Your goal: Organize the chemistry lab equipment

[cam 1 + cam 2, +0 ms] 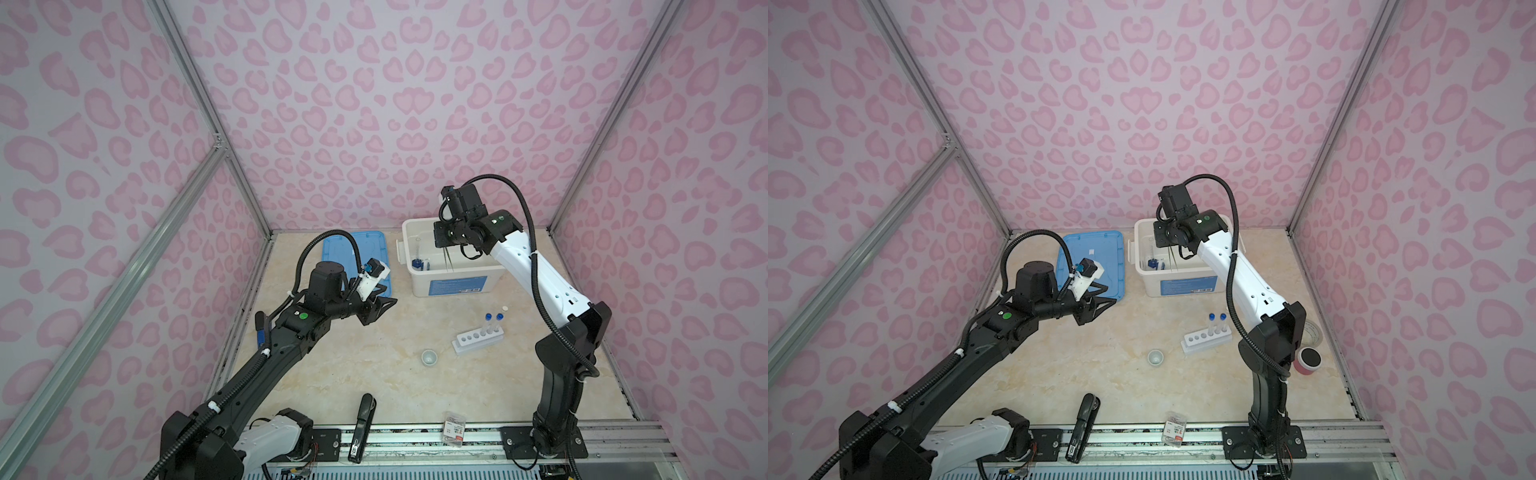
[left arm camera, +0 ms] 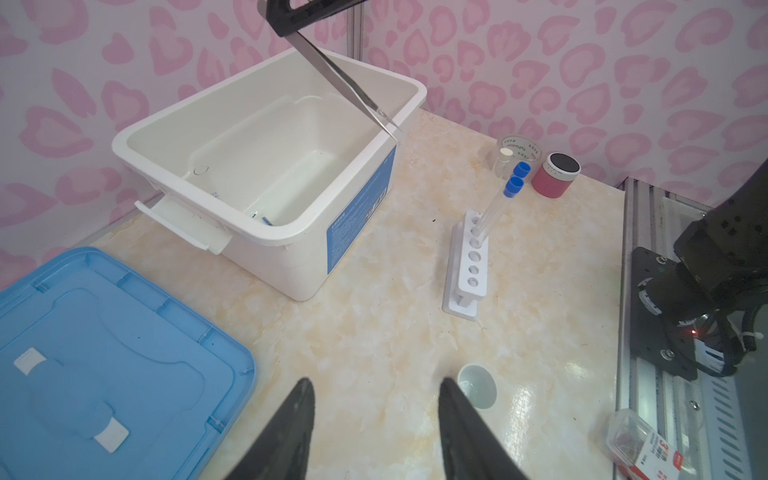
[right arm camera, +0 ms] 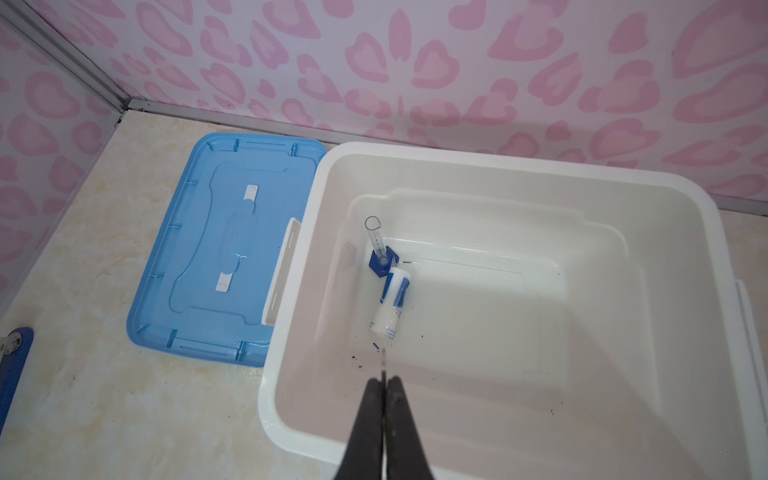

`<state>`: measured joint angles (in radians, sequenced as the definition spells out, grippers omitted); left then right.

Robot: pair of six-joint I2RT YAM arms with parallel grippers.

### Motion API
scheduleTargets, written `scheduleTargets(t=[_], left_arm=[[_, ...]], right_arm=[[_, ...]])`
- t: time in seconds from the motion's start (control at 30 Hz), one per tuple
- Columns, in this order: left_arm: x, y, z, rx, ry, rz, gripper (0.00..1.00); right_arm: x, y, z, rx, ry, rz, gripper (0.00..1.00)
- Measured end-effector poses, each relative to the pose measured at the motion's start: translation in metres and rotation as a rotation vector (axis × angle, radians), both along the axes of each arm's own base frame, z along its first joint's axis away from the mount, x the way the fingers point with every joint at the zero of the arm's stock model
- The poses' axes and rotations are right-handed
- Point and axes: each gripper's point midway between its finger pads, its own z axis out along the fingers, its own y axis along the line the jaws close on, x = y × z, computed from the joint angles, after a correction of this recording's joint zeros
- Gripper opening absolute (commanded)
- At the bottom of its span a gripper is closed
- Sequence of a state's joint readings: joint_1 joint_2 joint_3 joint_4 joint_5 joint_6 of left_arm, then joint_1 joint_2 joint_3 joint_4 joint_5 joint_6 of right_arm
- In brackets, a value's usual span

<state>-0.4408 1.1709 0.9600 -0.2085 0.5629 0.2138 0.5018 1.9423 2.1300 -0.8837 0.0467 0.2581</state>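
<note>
While our left gripper (image 2: pixel 376 380) hangs open, our right gripper (image 3: pixel 384 380) pinches metal tweezers (image 2: pixel 345 77) tips-down over the white bin (image 3: pixel 498 162). They likely belong inside.

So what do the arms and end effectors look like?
Black links on the left arm, white base segment; the right arm has a black lower link, white upper. Each carries a green dot and zip-tied black corrugated conduit. Black tapered fingers on the left end effector and right end effector.

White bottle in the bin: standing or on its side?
On its side. Right wrist view: white blue-labelled bottle lies flat in the white bin, beside the blue-based cylinder.
</note>
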Motion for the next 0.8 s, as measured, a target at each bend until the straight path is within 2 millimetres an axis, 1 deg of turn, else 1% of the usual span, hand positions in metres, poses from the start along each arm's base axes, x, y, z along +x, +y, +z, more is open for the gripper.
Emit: scheduleTargets(t=[0.1,0.17,0.3,0.4,0.5,0.57,0.67,0.8], left_arm=[[0.006,-0.012,0.005,-0.007,-0.004,-0.035,0.5],[0.008,-0.021,0.008,-0.013,-0.012,-0.064,0.5],[0.006,-0.033,0.006,-0.016,-0.01,-0.107,0.5],[0.004,-0.035,0.006,-0.022,-0.01,-0.118,0.5],[0.003,-0.036,0.003,-0.022,-0.007,-0.123,0.5],[0.002,-0.035,0.001,-0.019,-0.003,-0.124,0.5],[0.001,-0.035,0.001,-0.02,-0.005,-0.124,0.5],[0.001,-0.035,0.002,-0.022,-0.009,-0.125,0.5]], right_arm=[[0.015,-0.008,-0.002,0.013,-0.003,-0.022,0.0],[0.027,-0.009,-0.005,0.02,-0.008,-0.032,0.0],[0.047,-0.011,-0.024,0.007,0.009,-0.044,0.0],[0.061,-0.014,-0.036,0.0,0.021,-0.058,0.0],[0.076,-0.02,-0.041,0.0,0.021,-0.079,0.0],[0.083,-0.022,-0.043,0.001,0.019,-0.087,0.0],[0.091,-0.023,-0.051,-0.007,0.026,-0.097,0.0],[0.094,-0.019,-0.077,-0.023,0.073,-0.089,0.0]])
